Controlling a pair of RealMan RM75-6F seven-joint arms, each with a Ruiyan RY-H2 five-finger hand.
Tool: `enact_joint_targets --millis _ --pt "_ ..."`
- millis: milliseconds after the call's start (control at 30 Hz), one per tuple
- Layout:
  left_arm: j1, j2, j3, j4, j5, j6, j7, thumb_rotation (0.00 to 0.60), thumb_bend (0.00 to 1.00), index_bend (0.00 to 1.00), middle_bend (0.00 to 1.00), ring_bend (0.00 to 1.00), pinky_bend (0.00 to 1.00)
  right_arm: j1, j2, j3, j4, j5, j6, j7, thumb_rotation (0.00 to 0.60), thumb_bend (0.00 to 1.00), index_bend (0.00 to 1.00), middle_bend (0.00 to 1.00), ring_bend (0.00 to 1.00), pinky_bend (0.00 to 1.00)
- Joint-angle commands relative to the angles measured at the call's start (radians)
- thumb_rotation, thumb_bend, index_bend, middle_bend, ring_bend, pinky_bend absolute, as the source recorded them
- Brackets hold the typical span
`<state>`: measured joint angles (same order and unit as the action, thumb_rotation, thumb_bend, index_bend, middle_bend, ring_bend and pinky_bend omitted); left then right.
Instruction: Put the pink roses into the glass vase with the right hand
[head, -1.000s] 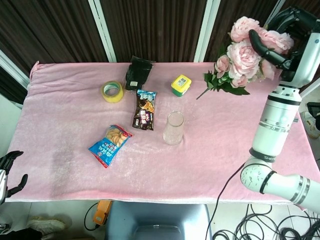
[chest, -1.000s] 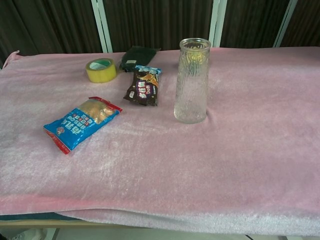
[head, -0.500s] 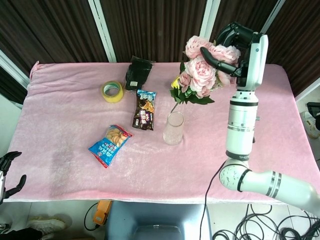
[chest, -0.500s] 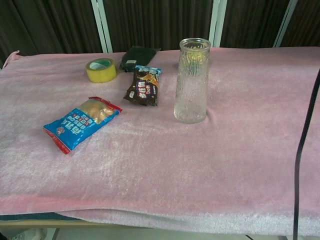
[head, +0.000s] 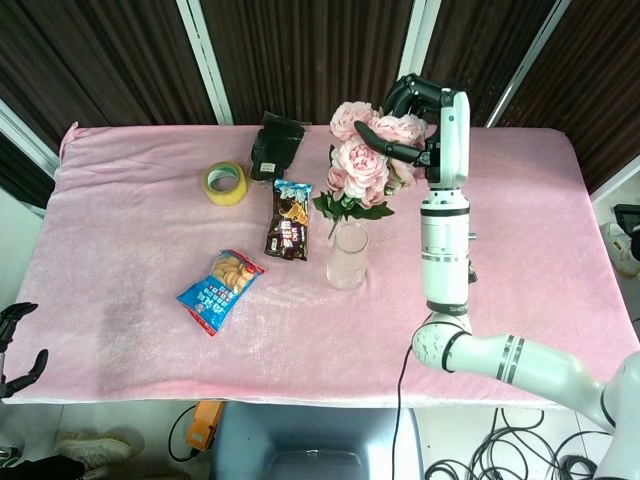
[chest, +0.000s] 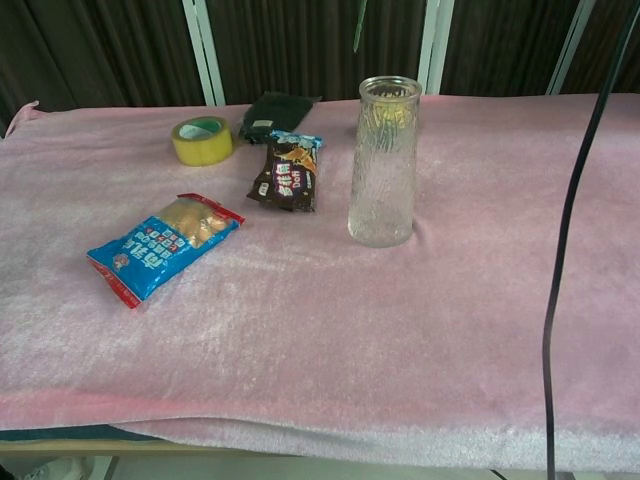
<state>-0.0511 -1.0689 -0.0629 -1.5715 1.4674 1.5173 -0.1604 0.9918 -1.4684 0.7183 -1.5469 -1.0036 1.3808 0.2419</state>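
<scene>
1. Presently the right hand (head: 405, 120) is raised over the table, fingers clamped around the bunch of pink fabric-looking roses with green leaves (head: 362, 160); the blooms sit against the palm.
2. Location: the bunch hangs in the air just above and slightly behind the tall clear ribbed glass vase (head: 347, 256), stem end pointing down toward the rim. Whether the stem tip is over the mouth cannot be confirmed; in the chest view only a thin green sliver, probably the stem, shows at the top edge.
3. Handling judgement: the bunch looks light and soft, its heads crushable, so the hold is better low on the stems. The vase is narrow, tall and fragile, and a sideways knock could tip it.
4. Left hand (head: 20, 345): low at the table's near corner, fingers apart, holding nothing.
5. Bystanders: yellow tape roll (head: 225, 183), dark brown snack packet (head: 290, 220), blue snack bag (head: 220, 289).
</scene>
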Motion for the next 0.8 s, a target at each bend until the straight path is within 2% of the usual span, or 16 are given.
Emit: enact_joint_targets --millis 33,333,800 --pt "-0.001 0.000 -0.001 0.001 -0.003 -0.003 -0.001 0.600 0.35 0.22 0.20 0.23 0.44 -0.006 -0.004 -0.014 0.009 -0.013 0.003 -0.012 0.600 0.21 0.91 0.76 0.76 1.00" --pt "-0.001 -0.001 -0.001 -0.005 -0.002 -0.004 0.012 0.600 0.35 0.22 0.20 0.23 0.44 -0.038 -0.022 -0.059 0.051 -0.034 -0.002 -0.015 0.600 0.21 0.91 0.76 0.76 1.00" --pt "-0.004 -0.001 -0.002 -0.008 -0.007 -0.012 0.017 0.600 0.35 0.22 0.20 0.23 0.44 -0.069 -0.027 -0.064 0.095 -0.052 -0.008 -0.002 0.600 0.21 0.91 0.76 0.76 1.00"
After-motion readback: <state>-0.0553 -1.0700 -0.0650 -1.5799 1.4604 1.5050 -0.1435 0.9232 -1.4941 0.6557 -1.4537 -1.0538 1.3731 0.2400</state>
